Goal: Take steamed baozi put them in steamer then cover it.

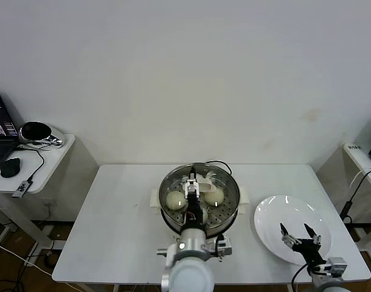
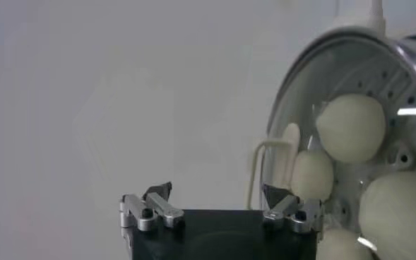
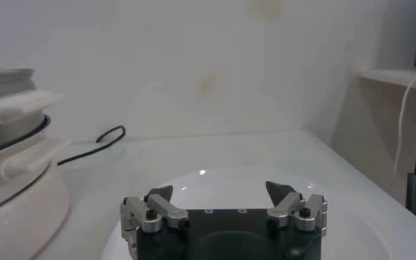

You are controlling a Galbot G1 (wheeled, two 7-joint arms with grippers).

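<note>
Hovering over the steamer (image 1: 199, 201), the left claw (image 1: 193, 196) stands spread wide, gripping nothing; the cover's (image 1: 173, 182) cream handle (image 2: 270, 164) sits just by its right-hand tip. Through the clear glass, smooth rounded baozi (image 2: 351, 128) rest on the perforated steel tray, some hidden behind the arm. The right claw (image 1: 298, 234) hangs equally wide and empty above the glossy white plate (image 1: 277, 213) on the table (image 1: 118, 207).
</note>
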